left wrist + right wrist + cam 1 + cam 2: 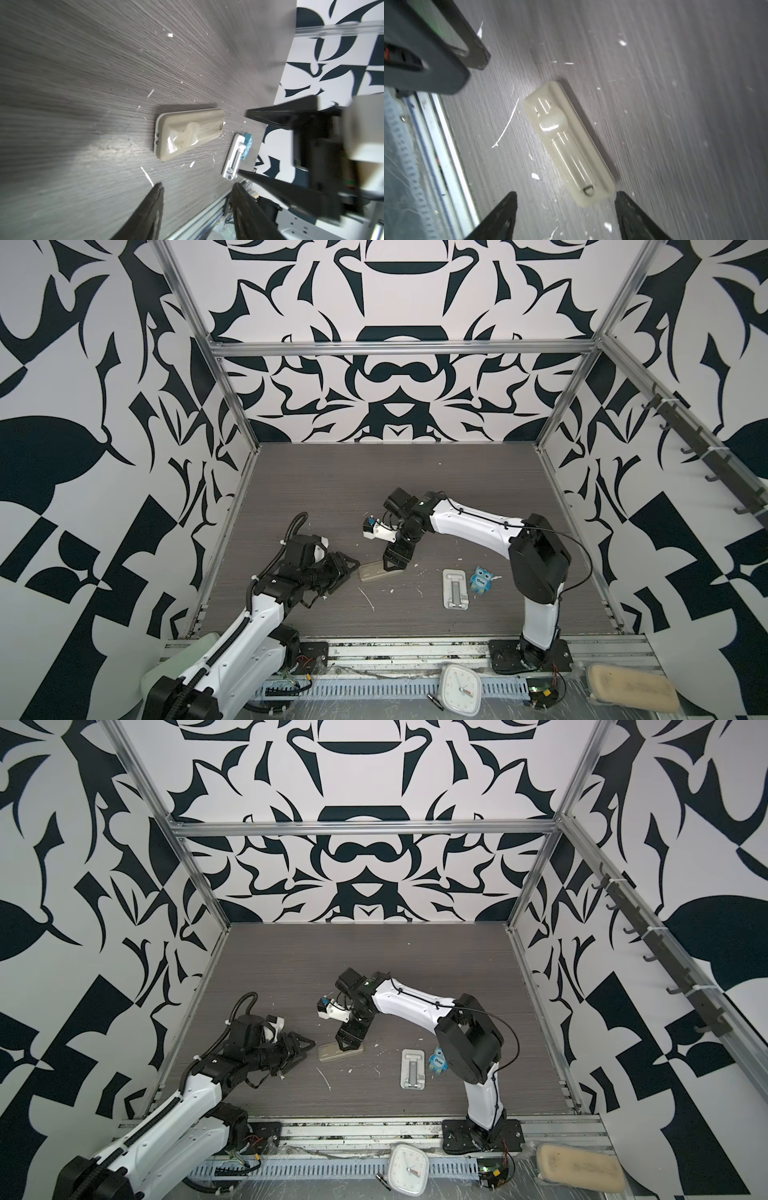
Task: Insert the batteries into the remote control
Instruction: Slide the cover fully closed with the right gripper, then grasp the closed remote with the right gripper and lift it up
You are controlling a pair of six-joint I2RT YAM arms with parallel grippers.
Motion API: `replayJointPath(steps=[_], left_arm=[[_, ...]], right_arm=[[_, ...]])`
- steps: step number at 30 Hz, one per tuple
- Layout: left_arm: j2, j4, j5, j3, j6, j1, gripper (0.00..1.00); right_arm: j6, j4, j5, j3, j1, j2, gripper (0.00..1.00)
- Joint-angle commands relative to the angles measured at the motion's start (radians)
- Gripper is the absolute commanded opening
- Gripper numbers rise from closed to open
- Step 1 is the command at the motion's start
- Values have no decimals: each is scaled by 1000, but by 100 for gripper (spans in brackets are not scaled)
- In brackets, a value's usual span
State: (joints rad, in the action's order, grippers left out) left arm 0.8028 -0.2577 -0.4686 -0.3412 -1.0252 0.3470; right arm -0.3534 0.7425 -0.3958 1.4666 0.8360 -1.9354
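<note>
- Two sets of jaws stand open over the grey wood-grain surface [374, 481], and neither grips anything.
- Wide apart are the jaws of the right gripper [566, 193], spread broader than the remote control [569, 143] and poised at one short end of it. One fingertip [633, 214] sits just beside the remote control's corner; whether it touches cannot be told.
- Parted and empty are the jaws of the left gripper [197, 185], which points at the remote control's other end from close by without touching it.
- Between the two grippers, near the middle of the surface, the remote control lies flat with its beige back up. In both top views the right gripper covers one end of it.
- Hard to make out: both wrist views are smeared by blur, and a small dark stick-like item [434, 700] just beside the clock is too small to identify.
- Counted:
  - On the surface: one remote control, one silvery slotted stand [456, 588] and one blue owl toy [482, 578] just beside the stand.
  - On the front ledge: one square white clock [460, 691] and one beige pad [631, 686].
</note>
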Motion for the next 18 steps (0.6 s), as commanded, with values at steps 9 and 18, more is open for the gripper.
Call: replayJointPath(steps=[9,18], left_arm=[[-83,-75,11,41,-65,-4,74],[-103,-78,20,35,-97,-6,74]], right_arm=[[-169,-131,-26,-74,5,-43,82],[-172,-199,69,-97,8,-66,80]])
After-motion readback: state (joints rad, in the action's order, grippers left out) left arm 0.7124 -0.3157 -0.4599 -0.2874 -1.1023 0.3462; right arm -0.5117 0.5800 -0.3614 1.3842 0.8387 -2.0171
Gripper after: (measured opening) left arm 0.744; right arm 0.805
